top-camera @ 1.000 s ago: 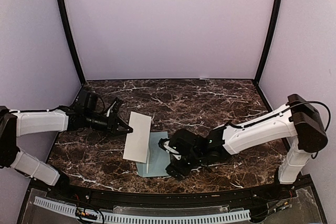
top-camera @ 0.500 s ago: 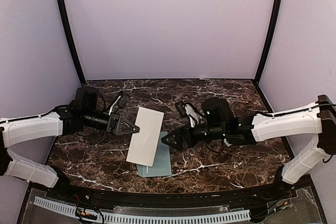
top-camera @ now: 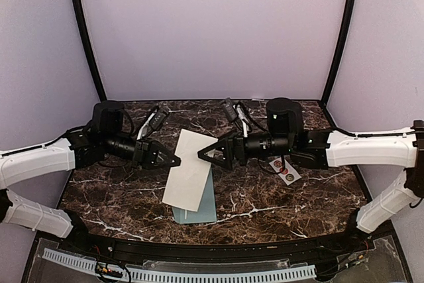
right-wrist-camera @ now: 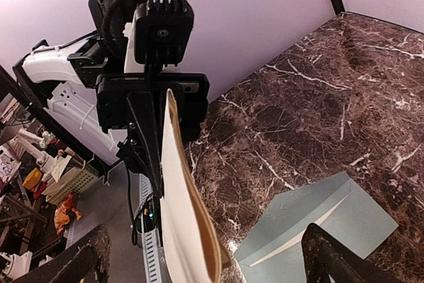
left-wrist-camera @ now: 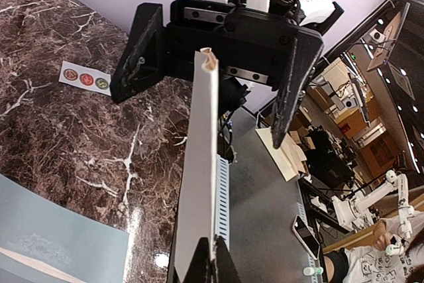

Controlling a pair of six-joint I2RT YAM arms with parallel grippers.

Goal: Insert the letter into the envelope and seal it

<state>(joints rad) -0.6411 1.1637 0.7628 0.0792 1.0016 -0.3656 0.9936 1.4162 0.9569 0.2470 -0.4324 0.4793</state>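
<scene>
The letter (top-camera: 189, 173), long axis 1-to-7 o'clock, is being pinched at its 9 o'clock edge by the left gripper (top-camera: 173, 162), above the envelope (top-camera: 200, 211) lying flat under its 6 o'clock end, and is being faced from 3 o'clock by the spread, empty right gripper (top-camera: 205, 157).

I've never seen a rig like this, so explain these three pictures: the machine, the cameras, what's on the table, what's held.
These are two robot arms bolted at the near edge of a marble table, each ending in a two-finger pincer. The wide picture looks down from above and behind them; the other two come from a camera on each wrist. On the table lie a pale blue envelope and a small strip of round stickers. The left pincer is shut on a white letter, holding it off the table. The right pincer is open, facing the letter's far edge, holding nothing.
</scene>
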